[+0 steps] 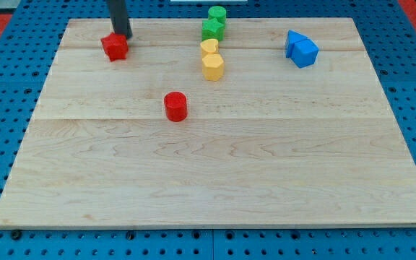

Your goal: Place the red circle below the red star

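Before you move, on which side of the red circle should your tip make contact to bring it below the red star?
Probably its right side, pushing toward the view's left. The red circle stands upright, lower and to the right of the red star; my tip is now at the star's upper right.

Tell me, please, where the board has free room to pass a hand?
Free: everything toward the view's bottom from the red circle, and the stretch between it and the blue blocks. Crowded: the top middle with green and yellow blocks; my tip touches the red star.
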### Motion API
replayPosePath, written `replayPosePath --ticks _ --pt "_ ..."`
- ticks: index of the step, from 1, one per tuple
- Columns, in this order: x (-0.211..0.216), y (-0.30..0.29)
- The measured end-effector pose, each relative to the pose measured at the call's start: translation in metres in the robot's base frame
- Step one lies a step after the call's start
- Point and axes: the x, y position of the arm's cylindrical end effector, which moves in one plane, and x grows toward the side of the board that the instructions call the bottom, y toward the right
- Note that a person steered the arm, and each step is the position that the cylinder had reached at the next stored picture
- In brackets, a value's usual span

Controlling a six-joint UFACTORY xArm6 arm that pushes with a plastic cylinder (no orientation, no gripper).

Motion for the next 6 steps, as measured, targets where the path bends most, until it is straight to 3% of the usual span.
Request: replayPosePath --ticks 1,3,4,5,6 --pt "0.005 0.036" --pt "0.150 0.115" --pt "0.161 0.145" --pt "0.208 0.132" --pt "0.159 0.078"
